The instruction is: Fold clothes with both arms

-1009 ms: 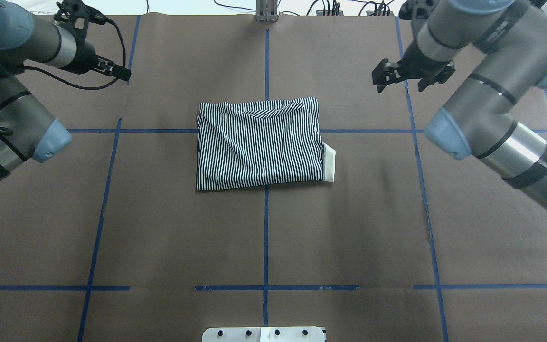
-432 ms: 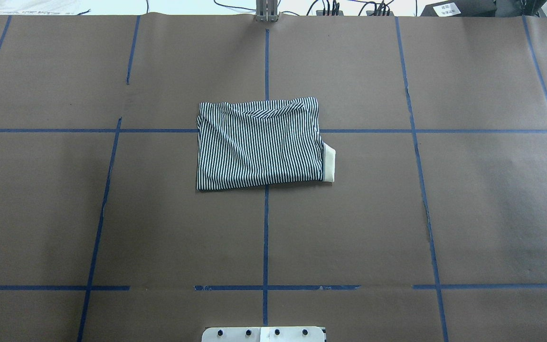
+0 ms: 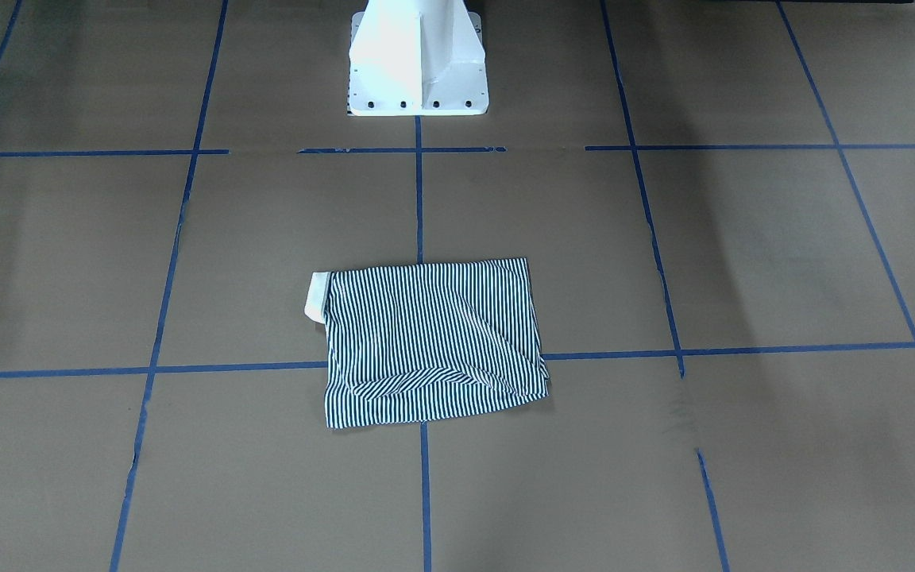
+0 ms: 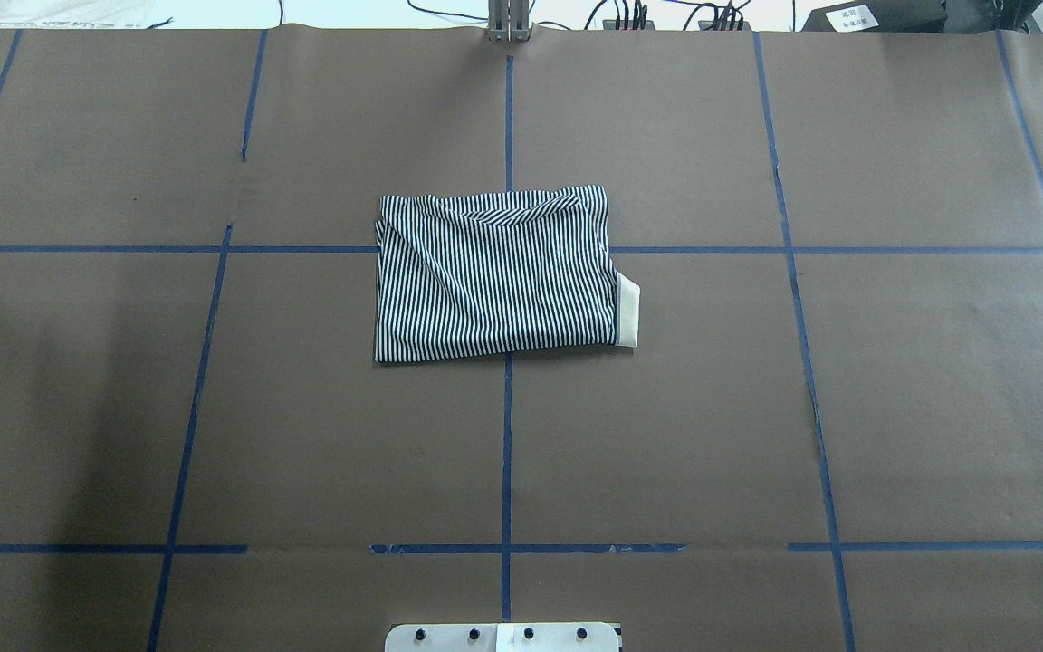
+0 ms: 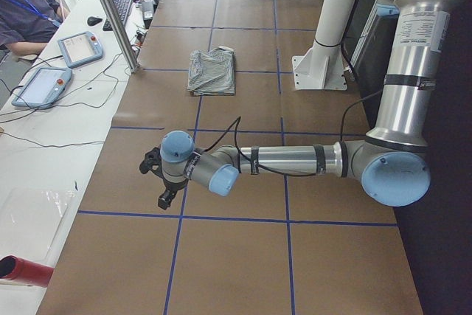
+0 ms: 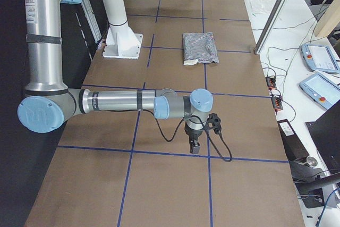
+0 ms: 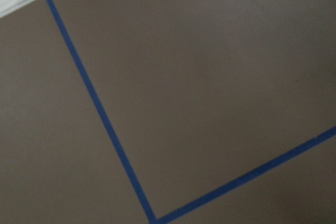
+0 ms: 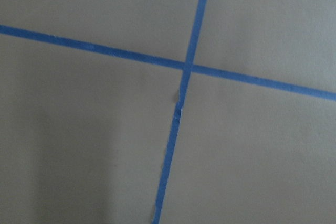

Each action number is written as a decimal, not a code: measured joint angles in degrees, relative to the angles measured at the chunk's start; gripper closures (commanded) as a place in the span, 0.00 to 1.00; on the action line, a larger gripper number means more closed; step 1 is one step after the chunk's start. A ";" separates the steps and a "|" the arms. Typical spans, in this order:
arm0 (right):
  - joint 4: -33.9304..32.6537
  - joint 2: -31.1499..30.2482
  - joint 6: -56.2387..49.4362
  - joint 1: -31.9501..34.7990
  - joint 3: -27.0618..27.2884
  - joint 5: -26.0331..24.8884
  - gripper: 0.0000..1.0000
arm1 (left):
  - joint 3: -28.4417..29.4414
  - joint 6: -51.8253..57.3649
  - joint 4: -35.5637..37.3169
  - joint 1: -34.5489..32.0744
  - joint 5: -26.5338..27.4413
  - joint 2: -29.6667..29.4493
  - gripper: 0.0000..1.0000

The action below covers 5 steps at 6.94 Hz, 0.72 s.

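The clothes are one navy-and-white striped shirt (image 4: 494, 272), folded into a flat rectangle at the middle of the brown table. A cream edge (image 4: 628, 312) sticks out at its right side. The same shirt (image 3: 434, 342) shows in the front-facing view, and small and far off in both side views (image 5: 212, 71) (image 6: 200, 47). Neither arm is in the overhead or front-facing view. My left gripper (image 5: 158, 182) hangs low over bare table far from the shirt. My right gripper (image 6: 195, 144) does the same at the other end. I cannot tell whether either is open or shut.
Blue tape lines (image 4: 507, 435) grid the table. The white pedestal base (image 3: 418, 63) stands at the robot's edge. A person (image 5: 26, 16) sits at a side bench with teach pendants (image 5: 80, 48). Cables lie on the same bench.
Both arms have swung outward and left the overhead view, the left one to the left, the right one to the right. The folded shirt has not moved.
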 measured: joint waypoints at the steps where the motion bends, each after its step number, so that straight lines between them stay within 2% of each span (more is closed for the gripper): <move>1: -0.22 -1.60 0.70 0.82 1.26 0.20 0.00 | -0.25 0.15 3.52 -0.98 -1.08 0.99 0.00; 3: -0.09 -3.99 2.89 1.32 2.94 1.32 0.00 | -5.01 0.50 15.82 -1.59 -1.85 2.38 0.00; 5: 0.06 -4.65 3.36 1.43 3.33 3.04 0.00 | -8.63 1.63 20.35 -1.56 -1.92 4.47 0.00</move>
